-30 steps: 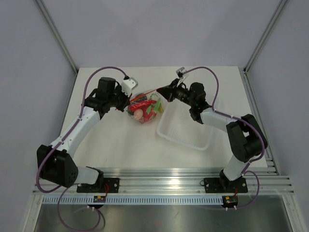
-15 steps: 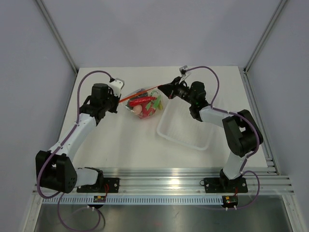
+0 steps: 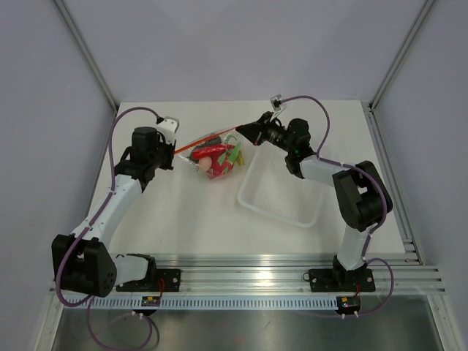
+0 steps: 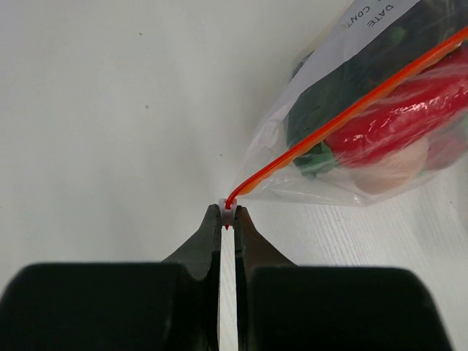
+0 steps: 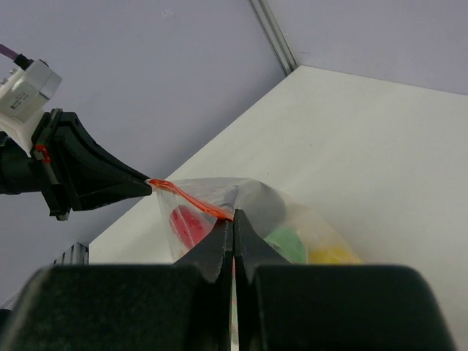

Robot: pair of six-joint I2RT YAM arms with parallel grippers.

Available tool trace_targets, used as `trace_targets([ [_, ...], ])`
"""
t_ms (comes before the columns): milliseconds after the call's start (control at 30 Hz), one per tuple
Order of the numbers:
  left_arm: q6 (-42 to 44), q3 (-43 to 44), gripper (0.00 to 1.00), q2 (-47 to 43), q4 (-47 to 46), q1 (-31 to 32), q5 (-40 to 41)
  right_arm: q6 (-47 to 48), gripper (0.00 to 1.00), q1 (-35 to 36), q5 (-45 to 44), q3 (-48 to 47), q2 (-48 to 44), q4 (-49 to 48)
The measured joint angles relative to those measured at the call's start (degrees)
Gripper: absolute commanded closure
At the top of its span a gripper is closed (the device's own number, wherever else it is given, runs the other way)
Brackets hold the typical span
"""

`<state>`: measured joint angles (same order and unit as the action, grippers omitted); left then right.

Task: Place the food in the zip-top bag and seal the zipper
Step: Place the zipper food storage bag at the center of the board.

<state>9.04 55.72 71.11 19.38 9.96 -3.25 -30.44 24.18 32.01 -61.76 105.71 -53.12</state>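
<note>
Drawn farther left than a second ago: left gripper, pinching one end of thin orange-red zipper strip; right gripper clamped on the other end. Stretched between them over white table, crinkly clear plastic bag, toy produce inside blurred, partly cut off. Legible on white label: "DATE", truncated "CONTE". Nearby, rigid clear tray; grey walls.

White arm links, black joints, purple cables, tapered black jaws
</note>
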Motion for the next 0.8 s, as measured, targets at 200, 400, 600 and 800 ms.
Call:
trace_targets([
  [200,-0.1,9.0,1.0,4.7,1.6,-0.9,0.7,0.5,1.0,-1.2,3.3,-12.0,3.5,5.4],
  [400,0.0,12.1,1.0,3.7,-1.1,-1.4,0.5,0.2,0.98,-2.5,7.8,-25.8,8.6,8.9],
  [600,-0.6,3.5,0.57,-6.6,-5.6,-1.7,-5.7,-1.4,0.01,-2.8,12.0,-22.7,8.2,7.3],
  [800,-5.1,-4.9,0.01,-15.7,-4.2,-1.7,-12.7,0.2,0.01,-2.9,10.0,-7.4,5.5,9.6],
])
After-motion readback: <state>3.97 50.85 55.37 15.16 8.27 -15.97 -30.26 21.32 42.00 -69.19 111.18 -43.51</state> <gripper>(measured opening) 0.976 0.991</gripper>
